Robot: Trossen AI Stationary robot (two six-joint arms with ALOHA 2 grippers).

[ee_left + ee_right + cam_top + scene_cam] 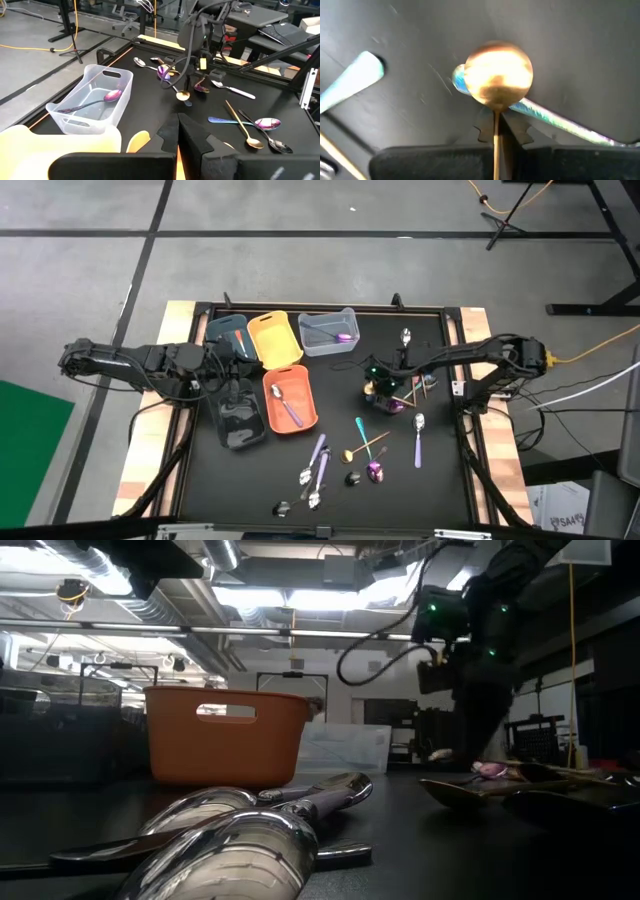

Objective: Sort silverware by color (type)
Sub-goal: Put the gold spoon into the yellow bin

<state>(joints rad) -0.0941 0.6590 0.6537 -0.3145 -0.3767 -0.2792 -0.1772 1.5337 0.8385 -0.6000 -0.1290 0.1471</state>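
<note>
A: Where are we on the table?
B: Right gripper clamps the gold spoon just above the mat, mid-right. Left gripper is closed and empty over the yellow bin.

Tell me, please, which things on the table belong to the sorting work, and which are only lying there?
Belong to the job:
- gold spoon, held in the right gripper
- purple spoon in the clear bin
- loose cutlery, e.g. teal spoon
- orange bin, yellow bin

Just lying about:
- yellow cable on the floor
</note>
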